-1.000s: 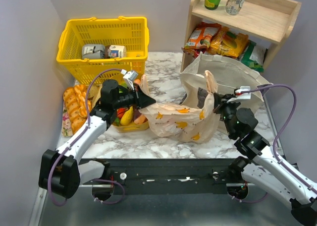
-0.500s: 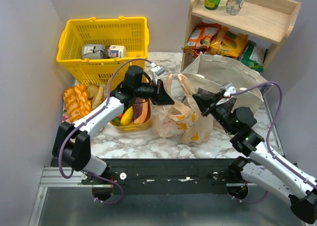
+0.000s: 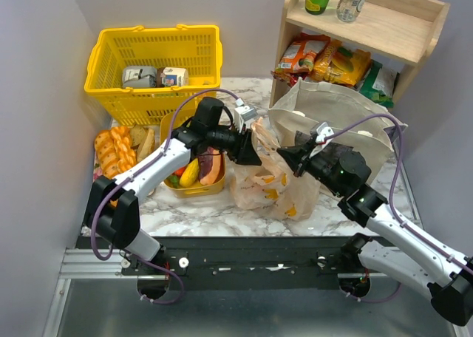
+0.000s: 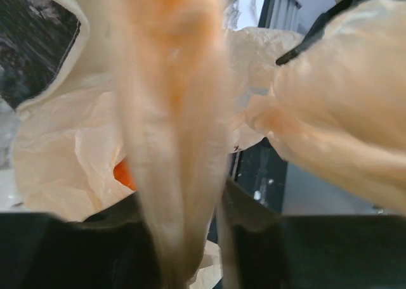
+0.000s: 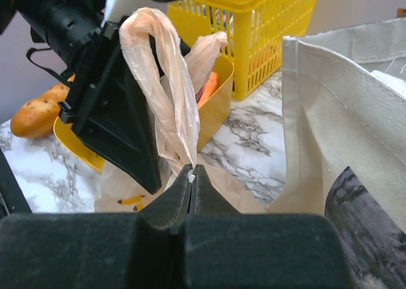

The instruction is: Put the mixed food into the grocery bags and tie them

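Note:
The peach plastic bag (image 3: 270, 185) with yellow fruit prints stands at mid table. My left gripper (image 3: 249, 152) is partly open around its left handle (image 4: 171, 111), which runs down between my fingers (image 4: 187, 254). My right gripper (image 3: 285, 157) is shut on the right handle loop (image 5: 168, 67), pinched at the tips (image 5: 192, 175). Both handles are held up and close together over the bag. Something orange (image 4: 124, 175) shows through the plastic. The beige canvas tote (image 3: 347, 115) stands open behind my right arm. Loose fruit and vegetables (image 3: 198, 168) lie in a yellow tray (image 3: 194, 191).
A yellow shopping basket (image 3: 155, 60) with small containers stands at the back left. Braided loaves (image 3: 111, 154) lie at the left edge. A wooden shelf (image 3: 362, 26) with snack packets and bottles stands at the back right. The tote wall (image 5: 330, 124) is close on my right gripper's right.
Both grippers have moved towards each other with the handles. The bag, first stretched wide and low, now stands bunched and tall between them.

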{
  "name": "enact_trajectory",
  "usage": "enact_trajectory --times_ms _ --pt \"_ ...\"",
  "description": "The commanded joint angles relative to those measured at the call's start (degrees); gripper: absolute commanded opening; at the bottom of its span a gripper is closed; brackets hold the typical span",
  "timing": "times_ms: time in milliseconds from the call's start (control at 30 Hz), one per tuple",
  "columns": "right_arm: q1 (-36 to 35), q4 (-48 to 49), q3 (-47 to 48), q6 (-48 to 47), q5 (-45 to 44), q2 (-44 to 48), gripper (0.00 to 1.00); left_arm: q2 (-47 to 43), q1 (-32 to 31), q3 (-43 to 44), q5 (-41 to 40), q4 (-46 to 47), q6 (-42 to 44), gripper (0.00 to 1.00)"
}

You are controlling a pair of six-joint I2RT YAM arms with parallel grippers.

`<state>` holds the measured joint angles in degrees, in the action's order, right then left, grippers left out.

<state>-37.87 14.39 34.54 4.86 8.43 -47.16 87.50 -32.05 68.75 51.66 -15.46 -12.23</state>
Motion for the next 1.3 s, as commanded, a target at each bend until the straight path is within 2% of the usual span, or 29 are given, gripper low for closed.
enact_trajectory --times_ms 0,133,300,367,667,700,867,1100,1200,1233,1267 --pt "-0.2 -2.0 2.7 -1.7 2.0 -0.3 0.01 -2.8 0.0 -0.5 0.3 -3.3 5.1 0.52" --pt "-0.2 -3.9 3.9 -2.8 3.0 -1.5 0.01 -3.4 0.0 -0.9 1.4 -4.0 6.8 0.63" --pt "-0.2 -6.0 5.4 -4.2 5.8 -3.2 0.01 -4.3 0.0 -0.8 2.5 -4.5 7.7 0.69" --pt "-0.2 -7.5 6.4 -6.2 6.7 -4.5 0.01 -4.4 0.0 -0.5 2.8 -4.4 7.8 0.76" --pt "-0.5 -11.8 8.1 -10.7 7.5 -6.4 0.01 -3.8 0.0 0.6 5.2 -5.8 8.7 0.77" --pt "-0.5 -12.4 8.4 -11.3 7.0 -6.5 0.01 -3.8 0.0 0.6 5.4 -5.7 8.6 0.76" --pt "-0.7 -13.3 8.4 -12.2 7.8 -6.3 0.01 -3.2 0.0 0.4 6.8 -4.4 7.8 0.52" --pt "-1.0 -13.9 9.2 -12.4 9.2 -7.1 0.01 -2.4 -0.1 -0.5 9.0 -1.6 5.6 0.51" --pt "-1.0 -13.8 9.5 -12.2 9.5 -6.9 0.01 -2.3 -0.1 -1.6 9.4 -0.1 5.1 0.38" --pt "-1.0 -13.7 9.6 -12.1 9.2 -6.9 0.01 -2.3 -0.2 -2.0 9.3 0.4 4.8 0.24" --pt "-1.0 -13.6 9.5 -12.0 8.9 -6.5 0.01 -2.4 -0.2 -2.2 9.3 1.0 4.4 0.17"
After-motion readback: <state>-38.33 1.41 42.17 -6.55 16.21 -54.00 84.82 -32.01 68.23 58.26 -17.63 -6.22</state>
